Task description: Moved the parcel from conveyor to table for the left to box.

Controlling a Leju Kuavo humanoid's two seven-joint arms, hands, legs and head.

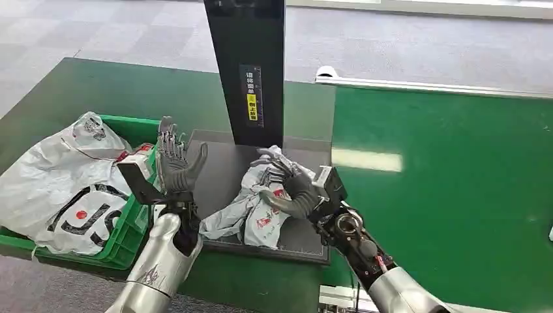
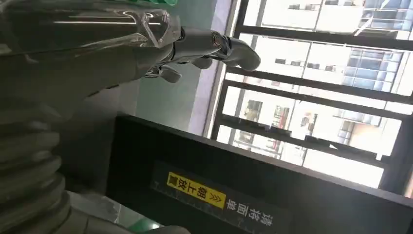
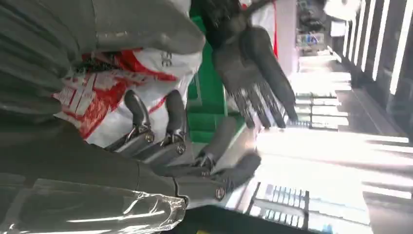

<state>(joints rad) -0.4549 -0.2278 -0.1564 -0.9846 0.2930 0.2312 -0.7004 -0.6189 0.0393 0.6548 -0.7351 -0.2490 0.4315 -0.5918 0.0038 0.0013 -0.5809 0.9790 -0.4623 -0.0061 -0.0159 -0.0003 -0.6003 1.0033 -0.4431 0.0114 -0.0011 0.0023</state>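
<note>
right hand (image 1: 285, 186) grips white-red parcel (image 1: 251, 212) on dark platform (image 1: 222, 176) | left hand (image 1: 175, 160) raised, fingers spread, empty | green bin (image 1: 127, 228) left, holds bags (image 1: 59, 186)

Yellow label (image 2: 196, 193) on black post (image 1: 250, 65) carries Chinese characters; they read 朝上放置.

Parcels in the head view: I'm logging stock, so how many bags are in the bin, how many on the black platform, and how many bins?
Parcels in the green bin: 2
Parcel on the black platform, under the right hand: 1
Green bins: 1
Total: 4
</note>
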